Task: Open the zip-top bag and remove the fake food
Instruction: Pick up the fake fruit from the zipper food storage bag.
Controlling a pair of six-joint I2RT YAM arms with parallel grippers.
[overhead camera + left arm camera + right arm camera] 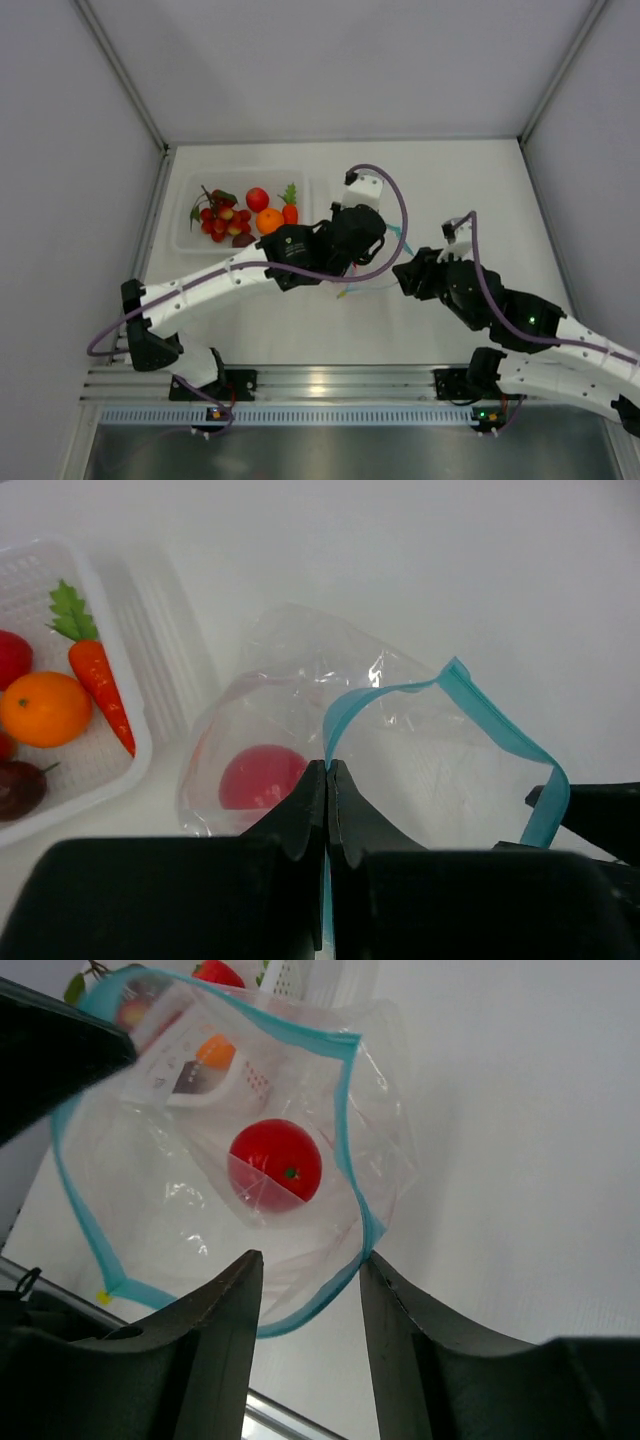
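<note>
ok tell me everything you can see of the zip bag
The bag is small, made of clear, soft, crinkled plastic, with a teal zip strip round its mouth, which gapes open. One red round fruit is inside. The left gripper is shut on the strip at one side. The right gripper is open, its fingers straddling another part of the rim. The bag is beside the tray.

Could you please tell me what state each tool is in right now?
Left tool: closed on the teal zip edge of the small clear plastic bag.
Right tool: open, gripping nothing.
</note>
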